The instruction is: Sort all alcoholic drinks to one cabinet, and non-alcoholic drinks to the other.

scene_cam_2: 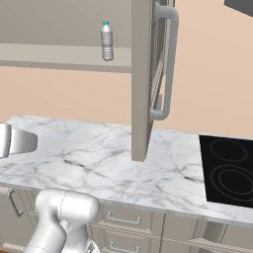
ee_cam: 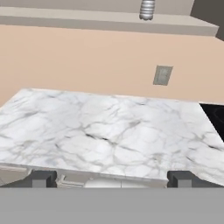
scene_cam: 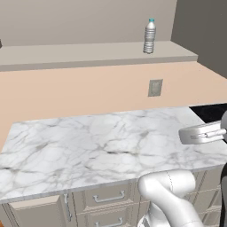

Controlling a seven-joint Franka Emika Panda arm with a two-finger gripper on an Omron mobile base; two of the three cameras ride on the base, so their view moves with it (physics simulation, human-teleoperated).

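The clear water bottle (scene_cam: 150,36) with a pale teal cap stands upright on the cabinet shelf (scene_cam: 88,54) above the marble table (scene_cam: 102,146), well up and ahead of the empty, wide-open gripper (ee_cam: 111,178).

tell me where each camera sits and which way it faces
Left base view: behind the arm, on its left, facing the marble counter and clear bottle; white arm lower right.
Right base view: behind, on its right; open cabinet door, stovetop.
Hand view: on the hand, facing the wall.
All share counter and bottle.
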